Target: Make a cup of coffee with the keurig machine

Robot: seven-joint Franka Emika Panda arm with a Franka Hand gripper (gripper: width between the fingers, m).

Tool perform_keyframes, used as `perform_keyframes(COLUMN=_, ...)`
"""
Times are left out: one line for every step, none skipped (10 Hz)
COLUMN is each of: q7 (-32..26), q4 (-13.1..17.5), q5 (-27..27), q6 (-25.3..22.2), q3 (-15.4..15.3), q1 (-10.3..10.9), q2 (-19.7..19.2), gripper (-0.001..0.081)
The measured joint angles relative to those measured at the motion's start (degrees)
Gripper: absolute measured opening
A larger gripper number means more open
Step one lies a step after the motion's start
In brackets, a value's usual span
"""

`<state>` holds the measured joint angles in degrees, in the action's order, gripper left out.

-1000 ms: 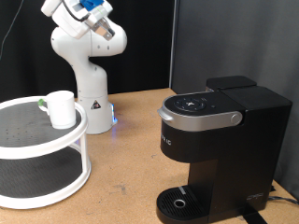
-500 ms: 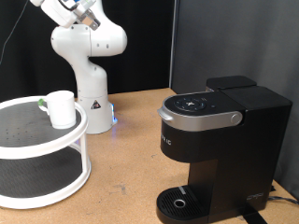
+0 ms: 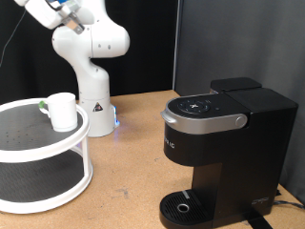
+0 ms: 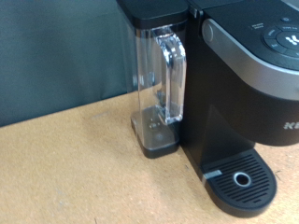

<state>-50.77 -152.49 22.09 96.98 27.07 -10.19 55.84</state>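
Wooden tabletop scene: small white ceramic cup (image 3: 63,111) looks light but breakable, best grabbed by its rim; gripper's partly in view, holding nothing.

White arm (image 3: 81,43) raised high, pincer partly in frame.

You're looking at a robotics lab, not a kitchen — the white robot arm (image 3: 88,57) is bolted to a bare wooden table (image 3: 129,167), black curtains hang behind it, and beside it stands a two-tier white test rack (image 3: 67,153).
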Motion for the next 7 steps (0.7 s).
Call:
perform_keyframes(q7=-1.27, q4=0.63, q5=-1.6, q6=-1.67, q3=1.9, q1=-0.54, q2=0.4, gripper=0.0)
perform_keyframes(q7=-1.88, q4=1.63, q5=-3.19, q6=-3.65, q3=3.76, q1=-1.04, q2=0.49, gripper=0.0)
perform_keyframes(q7=-2.16, q4=2.83, q5=-4.77, q6=-5.85, q3=5.49, q1=-1.44, q2=0.46, gripper=0.0)
perform_keyframes(q7=-2.2, q4=4.05, q5=-5.84, q6=-8.18, q3=7.05, q1=-1.59, q2=0.43, gripper=0.0)
perform_keyframes(q7=-2.2, q4=4.79, q5=-6.12, q6=-9.59, q3=7.85, q1=-1.56, q2=0.08, gripper=0.0)
perform_keyframes(q7=-2.2, q4=4.67, q5=-6.12, q6=-9.41, q3=7.82, q1=-1.56, q2=0.11, gripper=0.0)
perform_keyframes(q7=-2.2, q4=4.31, q5=-6.07, q6=-7.73, q3=7.84, q1=-1.67, q2=0.23, gripper=0.0)
